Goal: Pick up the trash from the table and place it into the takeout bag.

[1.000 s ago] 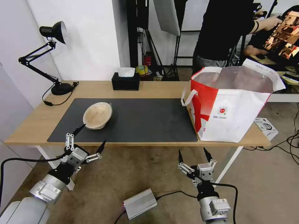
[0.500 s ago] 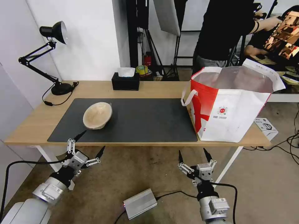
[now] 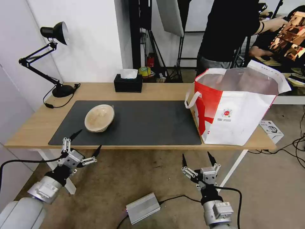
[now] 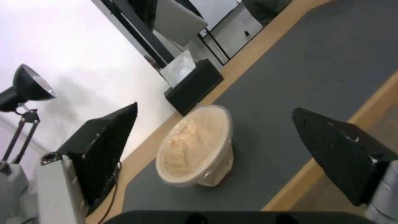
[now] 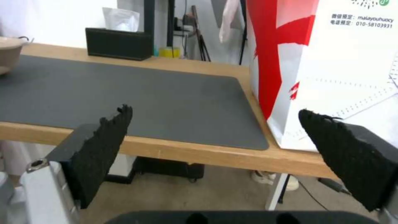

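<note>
A tan bowl (image 3: pixel 99 118) sits tilted on the left part of the dark grey mat (image 3: pixel 143 122) that covers the middle of the table (image 3: pixel 28 130). The bowl is the one piece of trash on the table. At the right end of the table stands the takeout bag (image 3: pixel 236 108), white and red with a foil lining, its mouth open and a white handle hanging on its left side.

The left end effector (image 3: pixel 83 142) hangs just off the near edge of the table, below and to the near left of the bowl, its fingers spread apart and holding nothing. From the left wrist view the bowl (image 4: pixel 197 146) lies between the two dark fingertips, farther off on the mat.

The right end effector (image 3: pixel 197 158) is lower, just off the near edge of the table, its fingers apart and empty.

A black tissue box (image 3: pixel 128 83) stands at the far edge, and a black desk lamp (image 3: pixel 47 57) at the far left corner.
</note>
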Robot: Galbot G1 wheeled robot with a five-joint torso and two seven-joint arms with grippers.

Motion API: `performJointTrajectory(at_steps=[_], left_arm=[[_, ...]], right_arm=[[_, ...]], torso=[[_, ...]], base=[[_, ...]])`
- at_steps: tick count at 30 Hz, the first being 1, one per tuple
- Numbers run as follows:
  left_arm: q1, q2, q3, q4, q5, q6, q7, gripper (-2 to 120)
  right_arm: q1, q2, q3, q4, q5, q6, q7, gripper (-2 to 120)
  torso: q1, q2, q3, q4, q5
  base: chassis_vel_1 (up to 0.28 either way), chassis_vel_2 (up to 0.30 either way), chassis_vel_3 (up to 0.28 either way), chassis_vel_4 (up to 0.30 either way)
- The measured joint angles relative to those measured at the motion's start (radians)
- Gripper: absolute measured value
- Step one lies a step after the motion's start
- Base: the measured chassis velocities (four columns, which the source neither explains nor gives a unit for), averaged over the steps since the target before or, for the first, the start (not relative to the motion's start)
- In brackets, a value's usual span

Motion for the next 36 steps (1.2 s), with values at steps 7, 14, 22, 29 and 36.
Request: performJointTrajectory(at_steps=[7, 14, 22, 29, 36], left_arm=[[-0.007, 0.022, -0.02, -0.009, -0.031, 0.004, -0.003, 100], [-0.011, 0.034, -0.016, -0.008, -0.041, 0.009, -0.003, 100], [-0.036, 0.072, 0.004, 0.028, -0.048, 0.021, -0.004, 100], [-0.047, 0.089, 0.005, 0.077, -0.048, 0.02, -0.004, 100], [-0.065, 0.1, 0.007, 0.129, -0.05, 0.012, -0.003, 100]], right_arm=[[0.0, 0.0, -0.002, -0.002, 0.0, -0.001, 0.0, 100], [0.0, 0.0, -0.005, -0.002, -0.001, -0.002, 0.0, 100], [-0.002, -0.001, -0.007, 0.0, -0.002, -0.002, 0.0, 100], [-0.003, -0.001, -0.007, 0.0, -0.003, -0.002, 0.0, 100], [-0.002, -0.001, -0.006, -0.004, -0.003, -0.002, 0.0, 100]], torso=[[0.0, 0.0, 0.0, 0.0, 0.0], [0.0, 0.0, 0.0, 0.0, 0.0001], [0.0, 0.0, 0.0, 0.0, 0.0001], [0.0, 0.0, 0.0, 0.0, 0.0], [0.0, 0.0, 0.0, 0.0, -0.0001]], base=[[0.0, 0.0, 0.0, 0.0], [0.0, 0.0, 0.0, 0.0], [0.0, 0.0, 0.0, 0.0], [0.0, 0.0, 0.0, 0.0], [0.0, 0.0, 0.0, 0.0]])
